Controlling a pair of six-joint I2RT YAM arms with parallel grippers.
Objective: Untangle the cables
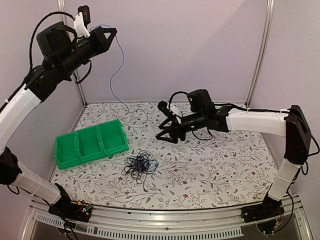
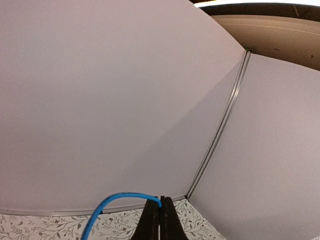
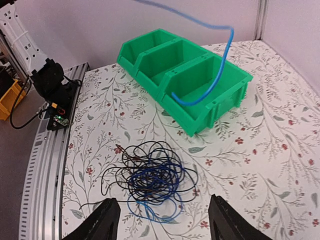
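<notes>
Left gripper (image 2: 160, 216) clamped on blue cable (image 2: 125, 195), right gripper (image 3: 162, 220) apart, facing cable tangle (image 3: 150, 177), green bin (image 3: 230, 95) beyond it.

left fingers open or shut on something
Shut: the left fingers press together in the left wrist view, pinching the blue cable end.

- I've got a green three-compartment bin (image 1: 92, 156) sitting askew near the left edge of the table (image 1: 215, 165).
- The table has a floral-print cover.
- A slotted metal rail (image 1: 165, 220) runs along its near edge.
- Plain pale walls (image 1: 190, 50) close off the far corners.
</notes>
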